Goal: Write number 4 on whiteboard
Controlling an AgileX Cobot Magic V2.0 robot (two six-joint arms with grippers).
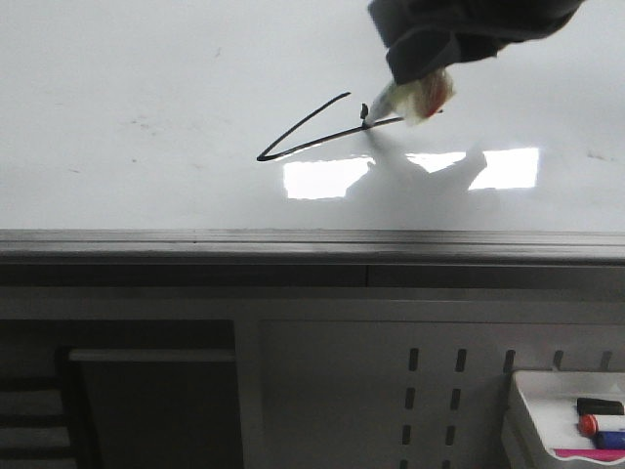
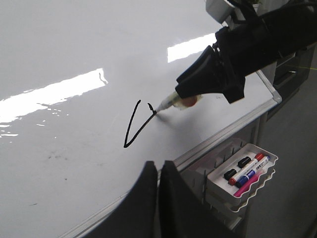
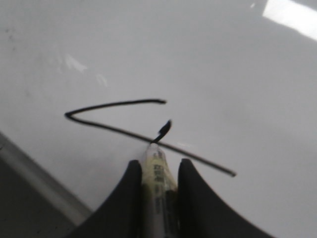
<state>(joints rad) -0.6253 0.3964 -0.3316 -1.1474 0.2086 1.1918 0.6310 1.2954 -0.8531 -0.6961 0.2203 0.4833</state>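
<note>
The whiteboard (image 1: pixel 146 78) fills the far half of the front view. On it are the number 4's thin black lines (image 1: pixel 303 132): a slanted stroke, a long crossbar, and a short start of the vertical stroke at the pen tip. They also show in the left wrist view (image 2: pixel 131 129) and the right wrist view (image 3: pixel 109 105). My right gripper (image 3: pixel 157 166) is shut on a marker (image 3: pixel 154 158) whose tip touches the board on the crossbar (image 1: pixel 366 119). My left gripper (image 2: pixel 158 166) is shut and empty, above the board's near edge.
The board's grey metal edge (image 1: pixel 293 239) runs across the front. A small white tray (image 1: pixel 532 391) with several markers hangs on a perforated panel below, at the right; it also shows in the left wrist view (image 2: pixel 218 171). A bright glare (image 1: pixel 322 178) lies near the strokes.
</note>
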